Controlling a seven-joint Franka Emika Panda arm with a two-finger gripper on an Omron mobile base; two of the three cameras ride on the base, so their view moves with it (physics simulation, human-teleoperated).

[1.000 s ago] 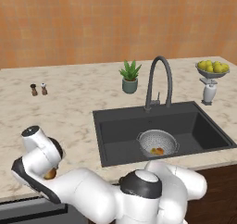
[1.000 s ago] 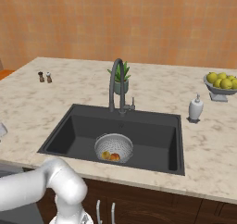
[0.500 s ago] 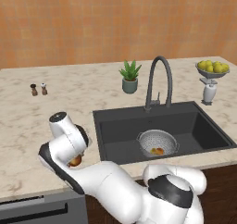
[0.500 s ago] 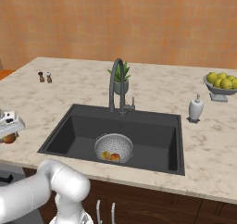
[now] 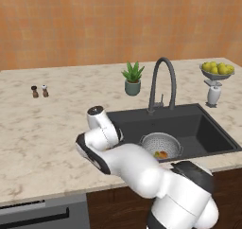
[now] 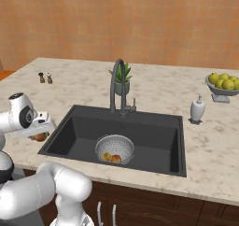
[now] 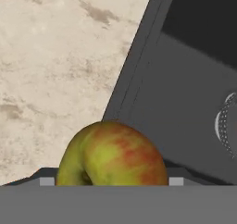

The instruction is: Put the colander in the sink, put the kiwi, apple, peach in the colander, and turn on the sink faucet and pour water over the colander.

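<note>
Tool [image 6: 41, 132] clamped on the apple [image 7: 112, 154], yellow-green with red-orange streaks, held between the 2 fingers over the marbled bench [image 5: 42, 128] just left of the sink [image 5: 198, 124]. In the hand view, apple at the bottom, sink rim running diagonally just beside it, edge of the colander [image 7: 227, 126] at the far right. In the right base view, only a small part of the fruit peeking out under the tool, close to the sink's left edge. Colander [image 6: 115, 148] sitting inside the dark basin near the front wall, 2 small fruits in it, orange and yellowish; too small to tell apart with certainty. Sink faucet [image 6: 116, 82] upright behind the basin, spout arched over it. Potted plant [image 5: 133, 78] just beside the faucet; soap bottle [image 6: 197, 109] and fruit bowl [image 6: 223, 84] to the right; 2 shakers [image 5: 39, 91] close together on the left.
</note>
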